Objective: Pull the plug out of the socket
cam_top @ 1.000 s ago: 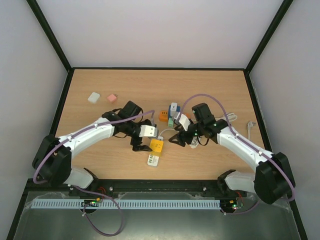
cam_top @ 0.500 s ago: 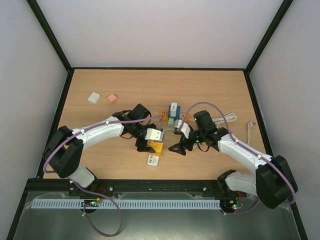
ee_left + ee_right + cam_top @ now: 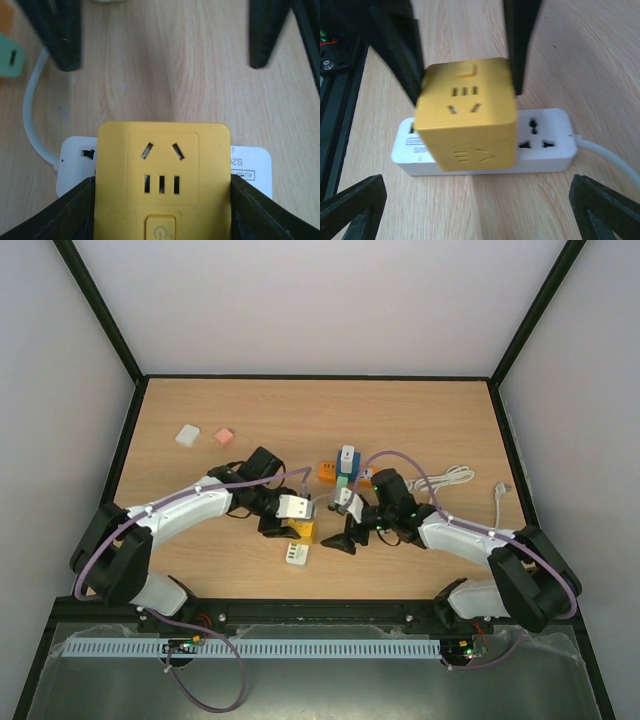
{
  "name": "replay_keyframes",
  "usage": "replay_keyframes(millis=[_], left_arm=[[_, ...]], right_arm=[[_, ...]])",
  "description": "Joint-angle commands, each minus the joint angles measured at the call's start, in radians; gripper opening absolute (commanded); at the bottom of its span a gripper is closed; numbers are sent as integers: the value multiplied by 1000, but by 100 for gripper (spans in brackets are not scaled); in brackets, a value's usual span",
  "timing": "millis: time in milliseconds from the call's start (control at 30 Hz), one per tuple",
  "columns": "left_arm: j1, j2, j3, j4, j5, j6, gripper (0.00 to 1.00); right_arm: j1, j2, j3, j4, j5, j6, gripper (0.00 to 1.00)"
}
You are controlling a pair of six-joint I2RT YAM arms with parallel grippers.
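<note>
The main danger, I think, is that the white socket strip (image 3: 540, 140) rises together with the plug, because nothing presses it down. The right gripper (image 3: 477, 200) stands wide open just in front of the strip and does not touch it. If the left gripper (image 3: 162, 182) pulls up now, the strip may hang under the plug or drop back on the table (image 3: 600, 55). A second danger is slipping: the plug's sides are smooth plastic, and a weak or tilted grip could slide off or bend the pins. The white cable (image 3: 605, 155) at the strip's far end could also drag. The left gripper is closed on the yellow cube plug (image 3: 465, 120), with one finger against each side, so the plug sits between its fingers and the strip lies directly below them. The plug is a bright yellow cube with socket holes and a small button on its top face. More holes are on the side facing the right gripper. It seems fully seated.
</note>
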Motion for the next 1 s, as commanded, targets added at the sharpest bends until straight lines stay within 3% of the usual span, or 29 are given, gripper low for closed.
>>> replay_keyframes(millis=[0,400,967], left_arm=[[63,-54,-16,-21,4,14,53],[81,-77,-38,14,31,-17,53],[81,-47,-4,5,69,-14,50]], right_arm=[[87,57,-16,209,79,47,98],[189,249,-83,678,190,115,98],[235,506,-69,997,175,211,98]])
